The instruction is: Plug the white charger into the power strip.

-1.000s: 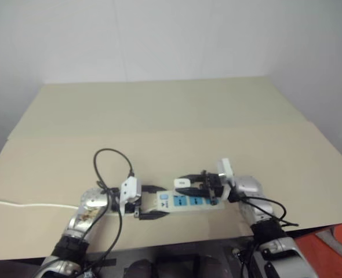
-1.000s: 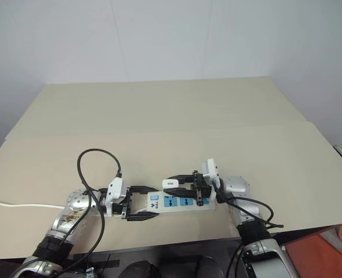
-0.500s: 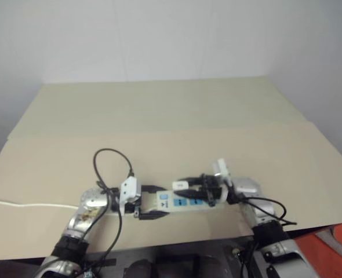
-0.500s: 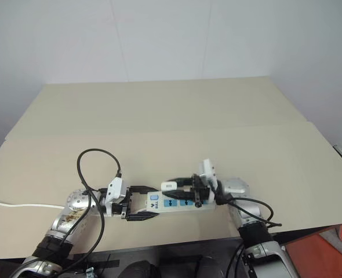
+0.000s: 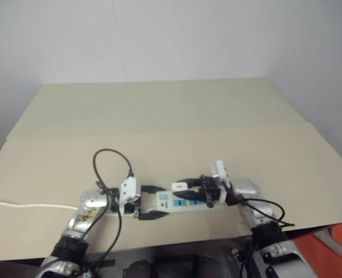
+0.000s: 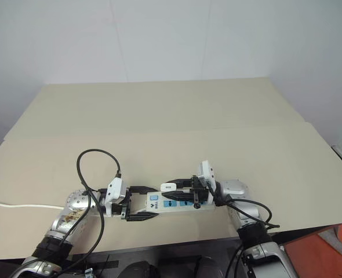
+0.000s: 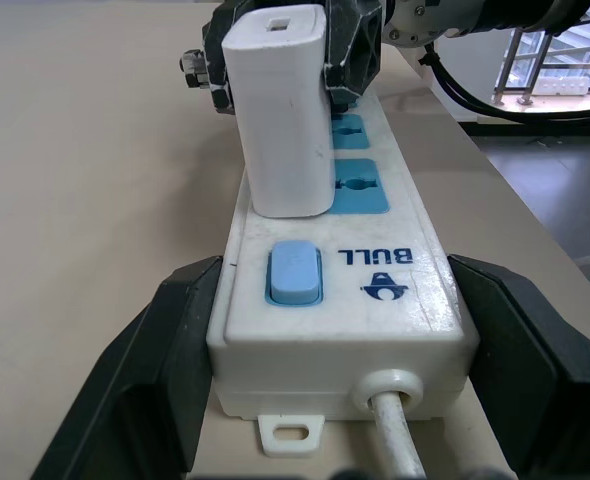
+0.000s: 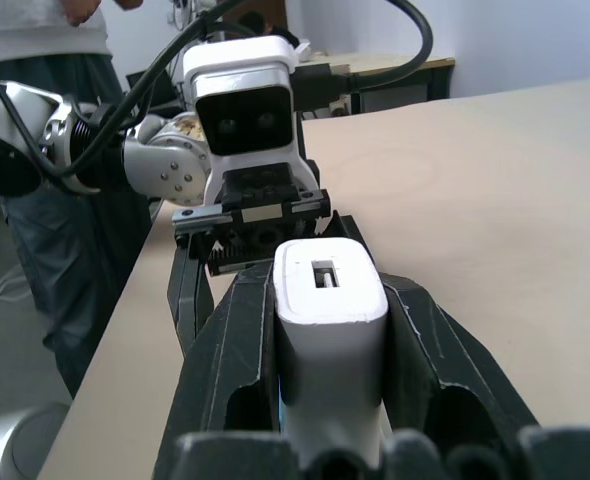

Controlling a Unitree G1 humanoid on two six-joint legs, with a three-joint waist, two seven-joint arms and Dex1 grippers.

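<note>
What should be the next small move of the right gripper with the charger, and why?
Probably press straight down. The right gripper holds the white charger upright, its base on the power strip at the blue socket nearest the switch. Whether it is fully seated cannot be told. The left gripper clamps the strip's cord end, so it should stay put.

The white charger [image 7: 280,115] is showing smooth white plastic with a soft, near-matt sheen. The power strip [image 7: 345,300] under it is looking like glossier white plastic, its socket faces blue and smooth, and its cord [image 7: 400,440] is appearing as rubbery white sheathing. Beneath the power strip, the desk [image 6: 159,116] is presenting a matt, pale beige surface, like board or laminate. Beside the power strip, each end effector's fingers [image 7: 145,370] are reading as matt black plastic, while the wrist [image 6: 75,202] behind the left end effector [image 6: 141,202] is gleaming like polished metal.
</note>
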